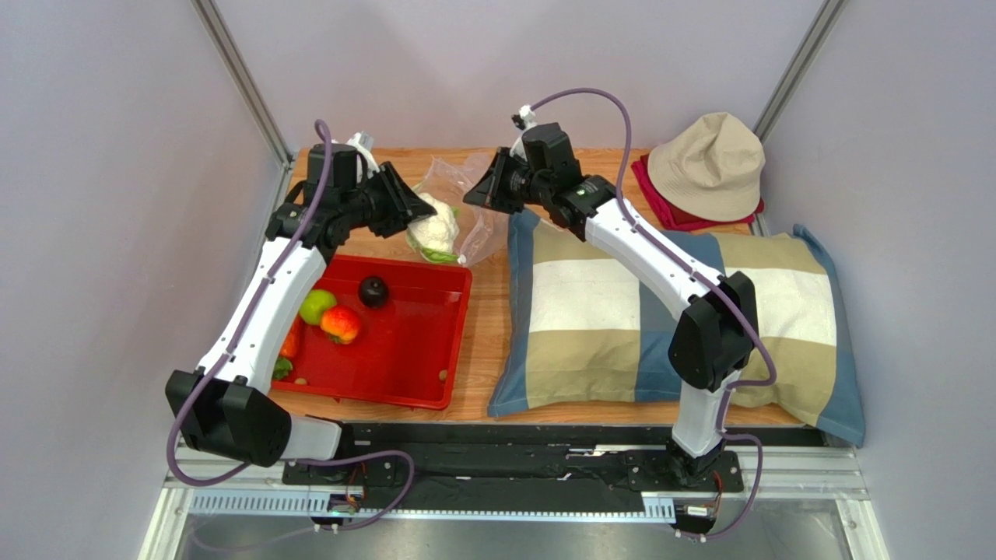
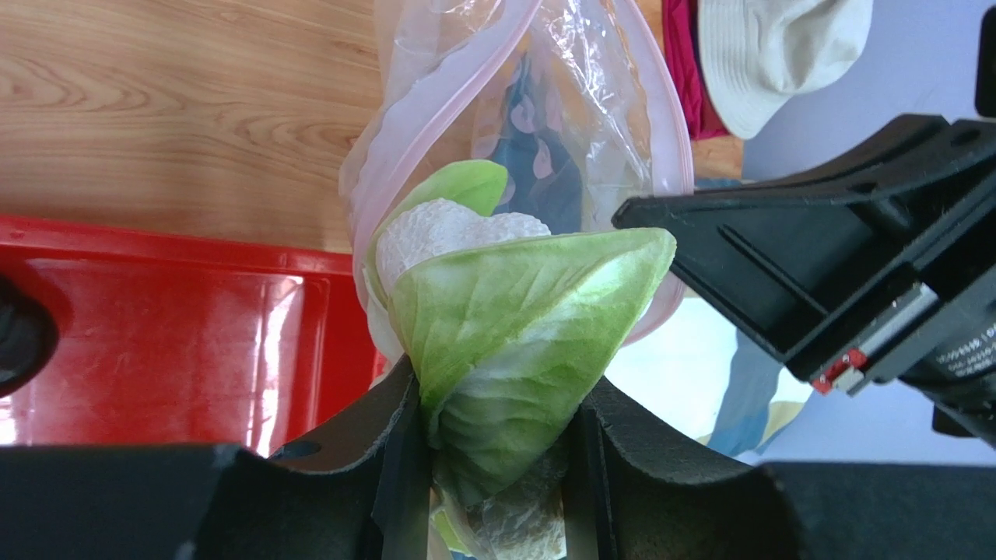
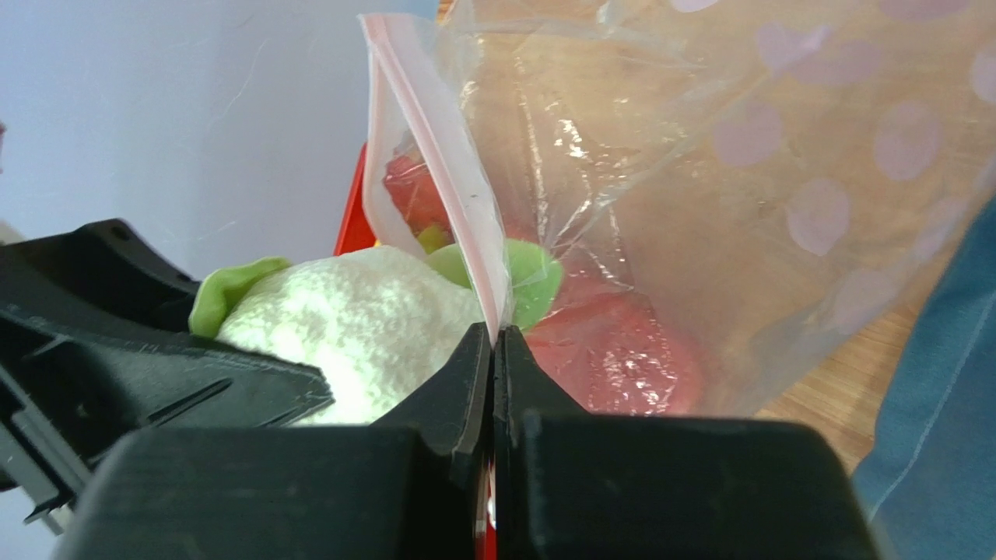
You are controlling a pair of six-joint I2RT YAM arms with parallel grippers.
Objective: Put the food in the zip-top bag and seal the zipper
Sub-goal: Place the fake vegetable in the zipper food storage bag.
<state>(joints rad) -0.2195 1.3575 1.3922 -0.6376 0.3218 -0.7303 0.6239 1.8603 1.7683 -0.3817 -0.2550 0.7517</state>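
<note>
My left gripper (image 1: 412,208) is shut on the white-green cauliflower (image 1: 435,232), which fills the left wrist view (image 2: 503,315) and sits at the mouth of the clear zip-top bag (image 1: 462,198). My right gripper (image 1: 491,187) is shut on the bag's pink zipper edge (image 3: 450,193) and holds the mouth open; the bag's mouth also shows in the left wrist view (image 2: 585,82). In the red tray (image 1: 409,350) lie a green apple (image 1: 316,306), a red-orange fruit (image 1: 340,324) and a dark round fruit (image 1: 373,292). An orange carrot (image 1: 289,342) lies at the tray's left edge, partly hidden by my left arm.
A large striped pillow (image 1: 655,315) lies to the right of the tray, under my right arm. A beige hat (image 1: 709,163) on red cloth sits at the back right. Walls close in left, right and behind.
</note>
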